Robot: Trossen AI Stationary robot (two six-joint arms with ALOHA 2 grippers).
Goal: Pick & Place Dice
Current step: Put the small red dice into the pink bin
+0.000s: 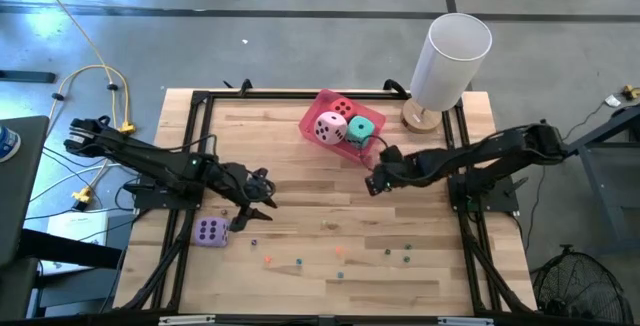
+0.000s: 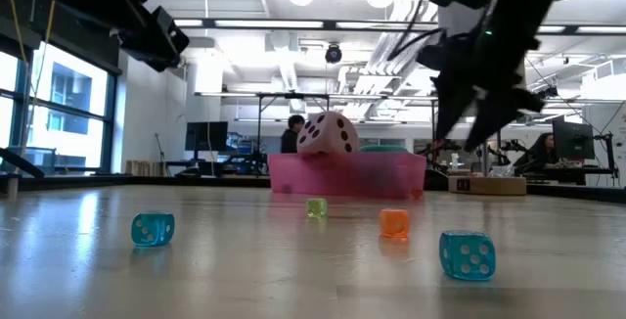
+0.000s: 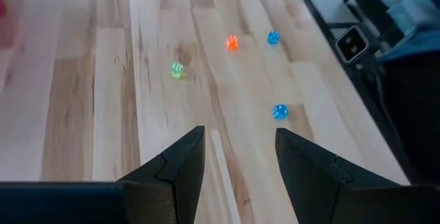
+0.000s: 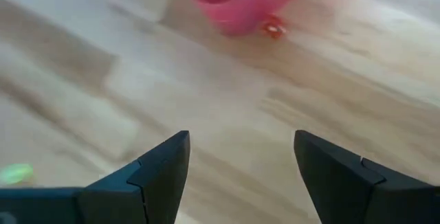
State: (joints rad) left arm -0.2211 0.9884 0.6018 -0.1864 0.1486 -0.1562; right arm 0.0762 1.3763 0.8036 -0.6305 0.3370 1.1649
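A pink tray (image 1: 318,101) at the far middle of the table holds a red die (image 1: 343,108), a pink die (image 1: 329,127) and a teal die (image 1: 362,131). A purple die (image 1: 211,232) rests on the table near the left edge. Tiny dice lie scattered toward the near edge, among them a green one (image 3: 177,70), an orange one (image 3: 232,42) and a blue one (image 3: 280,112). My left gripper (image 3: 239,141) hovers open just right of the purple die, nothing between its fingers. My right gripper (image 4: 240,145) hangs open above bare wood just near and right of the tray.
A white cylinder (image 1: 450,61) on a wooden base stands at the far right corner. A black frame (image 1: 200,106) runs along the table's edges. A tiny red die (image 4: 274,28) lies by the tray's corner. Bare wood shows between the two grippers.
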